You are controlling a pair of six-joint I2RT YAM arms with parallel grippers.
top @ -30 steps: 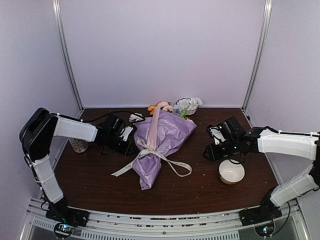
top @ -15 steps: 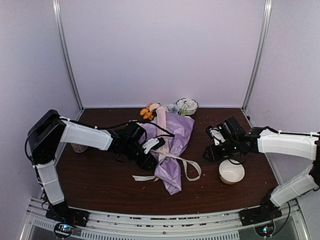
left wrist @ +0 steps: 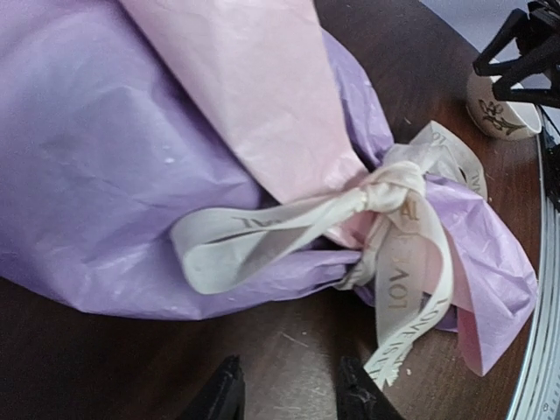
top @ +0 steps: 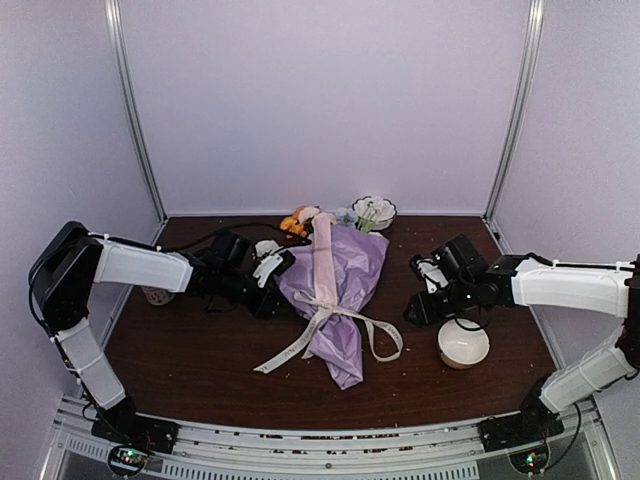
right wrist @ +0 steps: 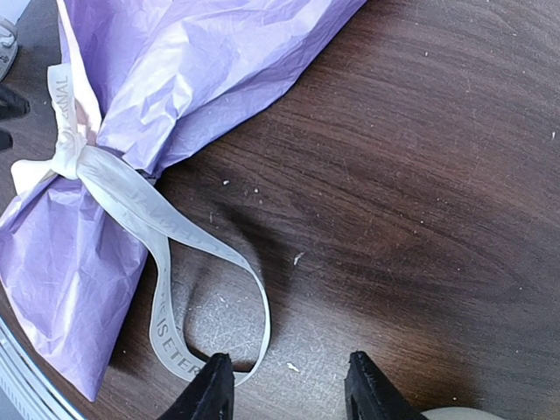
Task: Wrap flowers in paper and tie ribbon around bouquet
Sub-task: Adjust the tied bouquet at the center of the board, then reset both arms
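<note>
Left gripper has withdrawn from bouquet, jaws apart; right gripper likewise spread, empty. Flowers protrude from bouquet's far end.

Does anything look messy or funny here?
Nothing looks spilled or broken. The cream fabric ribbon is knotted round the purple crinkled-paper bouquet, but its long ends trail loosely across the dark wooden table.

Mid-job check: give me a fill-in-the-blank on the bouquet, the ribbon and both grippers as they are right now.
The ribbon is knotted around the bouquet, whose purple paper has a ___ stripe.
Both the left gripper and the right gripper are open and hold ___.
The near white bowl sits by the ___ arm.
Missing words: pink; nothing; right.
</note>
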